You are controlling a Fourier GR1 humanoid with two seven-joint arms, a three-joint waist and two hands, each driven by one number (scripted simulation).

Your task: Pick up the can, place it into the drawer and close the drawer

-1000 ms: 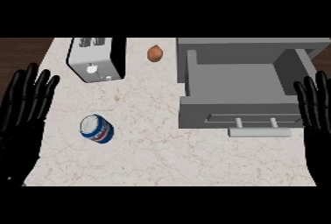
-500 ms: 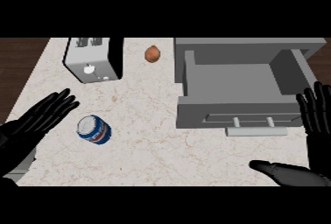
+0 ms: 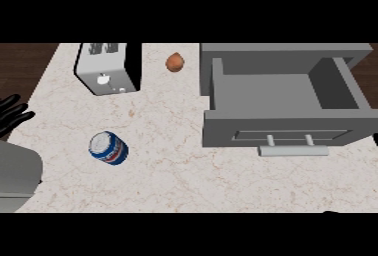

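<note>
A single head view looks steeply down on the counter (image 3: 184, 185), near enough that its marbled top fills most of the frame. The far edge runs along the top, where a toaster (image 3: 108, 68) sits upper left and an open drawer (image 3: 284, 102) upper right. Dark floor shows at the left border.

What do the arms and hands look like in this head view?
Mostly the left side shows. The left hand is black, with slim dark fingers at the left edge. The plain, smooth grey shape with a rounded edge at lower left is a separate object, not the forearm. No cables or markings are visible. Only dark tips of the right hand are in view, at the right and bottom edges.
</note>
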